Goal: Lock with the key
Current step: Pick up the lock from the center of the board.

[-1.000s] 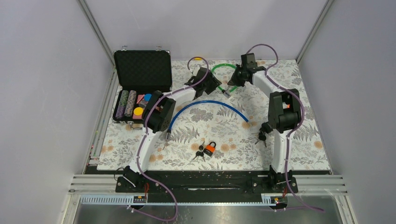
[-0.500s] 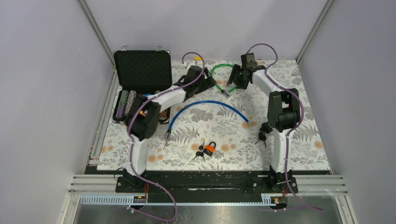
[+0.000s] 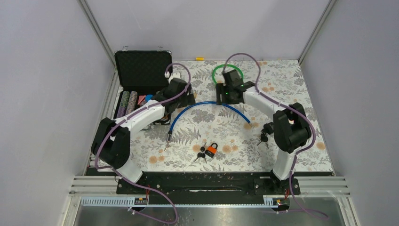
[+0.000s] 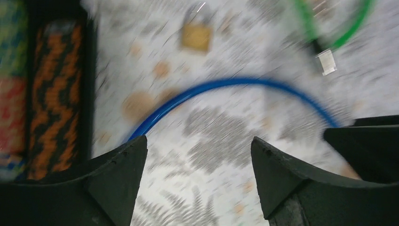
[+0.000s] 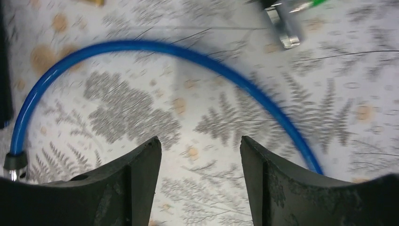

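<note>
Here, two cables (blue one (image 5: 141,45), green one (image 4: 307,22)), one orange padlock (image 3: 211,150); left fingers (image 4: 117,176) and right fingers (image 5: 136,176) gape wide, empty.

Top camera overlooks all; both wrist cameras, seemingly low, share blue cable (image 5: 141,45).

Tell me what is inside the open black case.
Rows of stacked chips lie along the left side of the case, below its foam-lined lid. The left arm reaches across the right part of the tray, where a row of orange-and-black chips can be seen, with red and blue things beside it.
</note>
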